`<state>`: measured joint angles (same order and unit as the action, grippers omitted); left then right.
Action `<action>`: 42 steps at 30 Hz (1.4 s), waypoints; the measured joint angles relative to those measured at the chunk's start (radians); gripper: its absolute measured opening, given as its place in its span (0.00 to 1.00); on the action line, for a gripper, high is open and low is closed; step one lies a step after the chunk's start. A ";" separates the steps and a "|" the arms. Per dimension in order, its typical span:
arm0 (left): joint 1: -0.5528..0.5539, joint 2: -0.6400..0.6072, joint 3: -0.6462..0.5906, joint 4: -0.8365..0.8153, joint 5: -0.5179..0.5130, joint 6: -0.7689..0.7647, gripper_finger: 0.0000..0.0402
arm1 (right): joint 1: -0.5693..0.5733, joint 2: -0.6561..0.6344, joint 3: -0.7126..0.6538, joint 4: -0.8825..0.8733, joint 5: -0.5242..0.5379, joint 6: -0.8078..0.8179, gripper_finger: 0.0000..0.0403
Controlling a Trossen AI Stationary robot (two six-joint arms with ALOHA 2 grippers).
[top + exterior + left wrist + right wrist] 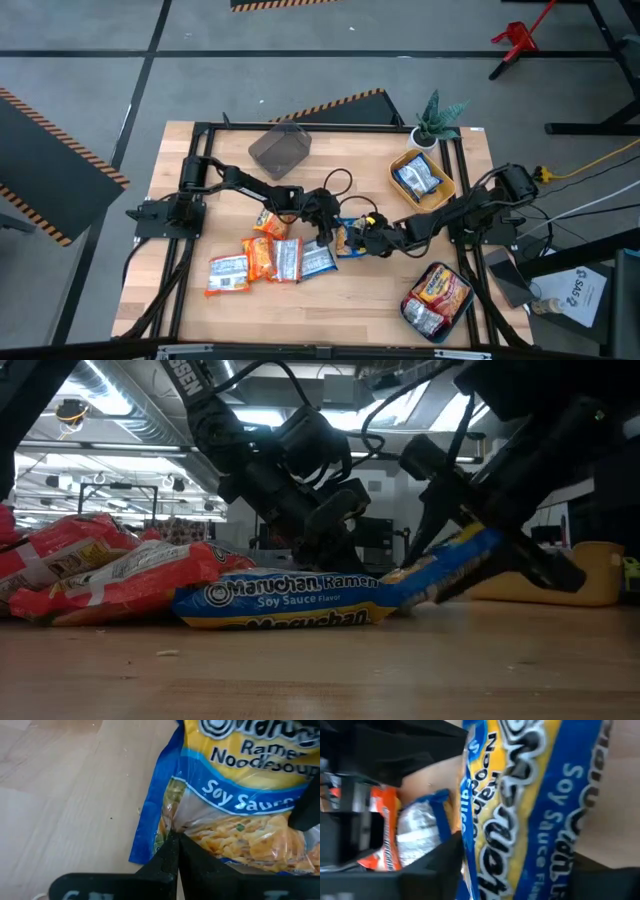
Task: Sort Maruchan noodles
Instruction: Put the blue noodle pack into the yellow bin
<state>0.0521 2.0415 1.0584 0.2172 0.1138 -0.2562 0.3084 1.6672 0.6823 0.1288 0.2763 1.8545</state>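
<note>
1. From the high view, both arms met at the middle of the wooden desk [330,300]. The left tool [325,236] and the right tool [362,238] sat at either side of a blue-and-yellow soy sauce packet [350,240]. A row of orange and white packets [262,262] lay just left of it. A yellow bin [446,188] far right held a blue-white packet [418,178]; a dark bin [408,312] near right held dark red and yellow ones. A grey container [280,150] and a small plant [437,118] stood at the far edge.
2. In the low view, the soy sauce packet [300,603] rested on the desk at its left end, while its right end tilted up in the right tool [455,545]. Red packets [100,575] lay piled to the left.
3. The left wrist view showed the left tool's fingers [172,857] pressed together, against the soy sauce packet.
4. In the right wrist view, the right tool's fingers [442,857] pinched the same packet [530,810], with an orange packet [382,835] beyond.
</note>
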 joint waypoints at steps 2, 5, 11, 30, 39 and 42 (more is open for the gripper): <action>0.000 0.000 0.000 0.000 0.000 -0.003 0.00 | 0.000 0.000 0.001 0.006 0.028 0.000 0.36; 0.002 -0.002 0.000 -0.001 0.014 -0.005 0.00 | 0.000 -0.001 0.001 0.028 0.044 0.003 0.25; 0.018 -0.100 -0.005 -0.098 0.053 -0.008 0.00 | -0.002 -0.009 -0.002 0.036 0.074 -0.005 0.23; 0.073 -0.474 0.002 -0.233 -0.105 0.044 0.00 | -0.002 -0.627 0.004 -0.857 0.448 0.205 0.23; 0.073 -0.473 -0.001 -0.281 -0.097 0.081 0.00 | -0.002 -0.791 0.095 -1.479 0.298 0.444 0.23; 0.077 -0.473 -0.001 -0.283 -0.096 0.083 0.00 | -0.002 -0.793 0.188 -1.684 0.271 0.505 0.23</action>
<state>0.1289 1.5688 1.0573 -0.0659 0.0174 -0.1728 0.3065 0.8742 0.8707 -1.5549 0.5475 2.3592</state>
